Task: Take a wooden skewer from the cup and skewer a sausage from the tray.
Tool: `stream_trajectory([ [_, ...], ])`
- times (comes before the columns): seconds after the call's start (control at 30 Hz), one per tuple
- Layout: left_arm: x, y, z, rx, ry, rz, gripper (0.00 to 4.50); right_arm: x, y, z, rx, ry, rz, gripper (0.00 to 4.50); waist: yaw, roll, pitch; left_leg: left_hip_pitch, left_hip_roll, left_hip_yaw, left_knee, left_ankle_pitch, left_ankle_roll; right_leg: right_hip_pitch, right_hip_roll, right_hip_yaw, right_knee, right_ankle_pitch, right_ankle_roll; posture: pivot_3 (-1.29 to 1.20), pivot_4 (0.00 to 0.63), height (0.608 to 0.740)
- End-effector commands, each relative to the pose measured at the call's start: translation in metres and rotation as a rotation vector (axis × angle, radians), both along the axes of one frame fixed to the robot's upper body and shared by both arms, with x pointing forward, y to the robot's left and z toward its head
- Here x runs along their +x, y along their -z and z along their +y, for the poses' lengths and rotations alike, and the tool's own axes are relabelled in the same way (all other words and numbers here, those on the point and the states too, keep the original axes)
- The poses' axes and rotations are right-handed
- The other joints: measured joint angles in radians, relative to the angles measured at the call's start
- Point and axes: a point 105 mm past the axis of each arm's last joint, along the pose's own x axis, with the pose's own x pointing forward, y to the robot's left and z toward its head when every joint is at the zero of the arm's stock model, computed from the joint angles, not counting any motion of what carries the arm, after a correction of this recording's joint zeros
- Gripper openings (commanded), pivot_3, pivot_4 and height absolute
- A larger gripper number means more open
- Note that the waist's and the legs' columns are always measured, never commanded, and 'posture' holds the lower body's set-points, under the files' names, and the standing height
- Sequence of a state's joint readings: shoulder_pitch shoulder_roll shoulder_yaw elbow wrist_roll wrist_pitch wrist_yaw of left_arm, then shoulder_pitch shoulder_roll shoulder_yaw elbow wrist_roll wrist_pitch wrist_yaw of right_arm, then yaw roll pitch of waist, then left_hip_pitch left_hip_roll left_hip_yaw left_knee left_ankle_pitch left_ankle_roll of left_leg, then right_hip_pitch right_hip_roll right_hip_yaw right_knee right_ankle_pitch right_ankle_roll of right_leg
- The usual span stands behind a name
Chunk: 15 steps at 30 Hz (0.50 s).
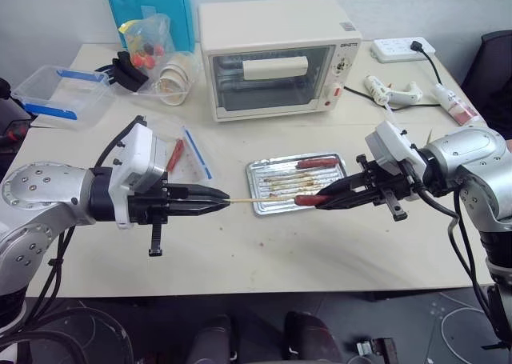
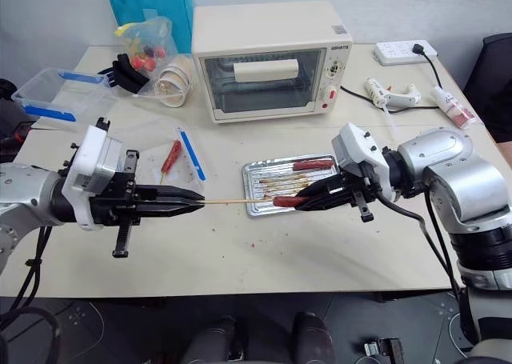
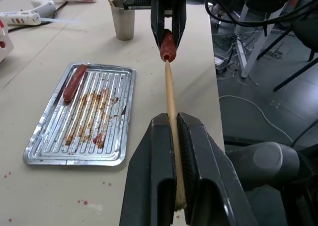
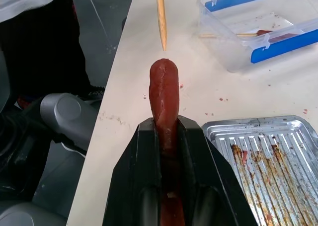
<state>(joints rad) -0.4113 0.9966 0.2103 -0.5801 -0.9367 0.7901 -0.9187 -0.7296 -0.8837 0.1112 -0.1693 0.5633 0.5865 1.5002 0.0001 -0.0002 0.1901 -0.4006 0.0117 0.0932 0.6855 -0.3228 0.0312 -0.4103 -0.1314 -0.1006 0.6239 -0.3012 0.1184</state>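
My left gripper (image 1: 222, 200) is shut on the wooden skewer (image 1: 260, 201), which it holds level above the table with the point towards the right. My right gripper (image 1: 320, 203) is shut on the dark red-brown sausage (image 1: 308, 199), whose free end faces the skewer's point. In the right wrist view the skewer (image 4: 161, 12) tip stops just short of the sausage (image 4: 164, 87) end, in line with it. Below and behind them lies the silver tray (image 1: 272, 178) with a lighter red sausage (image 1: 318, 162) on it. The grey-tan cup (image 3: 123, 20) stands past the tray.
A cream toaster oven (image 1: 276, 56) stands behind the tray. At the back left are a clear blue-edged box (image 1: 60, 92) and stacked white cups (image 1: 176, 76). A clear box (image 1: 188, 160) lies left of the tray. A power strip (image 1: 396, 50) and glue gun (image 1: 392, 92) lie back right.
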Motion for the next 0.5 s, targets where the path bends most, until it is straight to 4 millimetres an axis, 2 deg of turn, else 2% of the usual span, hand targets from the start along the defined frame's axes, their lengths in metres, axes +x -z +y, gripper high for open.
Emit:
stream_trajectory([
  [0.03,-0.002,-0.006,-0.005,-0.003,0.024,-0.05,0.0,-0.009,-0.012,0.009,0.022,-0.051,-0.043,0.31,0.0,0.0,0.0,0.0,0.0,0.0,0.0,0.0,0.0,0.0,0.0,0.0,0.0,0.0,0.0,0.0,0.15,0.74],
  [0.5,0.005,-0.006,-0.017,-0.013,0.066,-0.059,0.0,-0.017,-0.015,0.032,0.05,-0.129,-0.092,0.31,0.0,0.0,0.0,0.0,0.0,0.0,0.001,0.0,0.0,0.0,0.0,0.0,0.001,0.0,0.0,0.0,0.15,0.74],
])
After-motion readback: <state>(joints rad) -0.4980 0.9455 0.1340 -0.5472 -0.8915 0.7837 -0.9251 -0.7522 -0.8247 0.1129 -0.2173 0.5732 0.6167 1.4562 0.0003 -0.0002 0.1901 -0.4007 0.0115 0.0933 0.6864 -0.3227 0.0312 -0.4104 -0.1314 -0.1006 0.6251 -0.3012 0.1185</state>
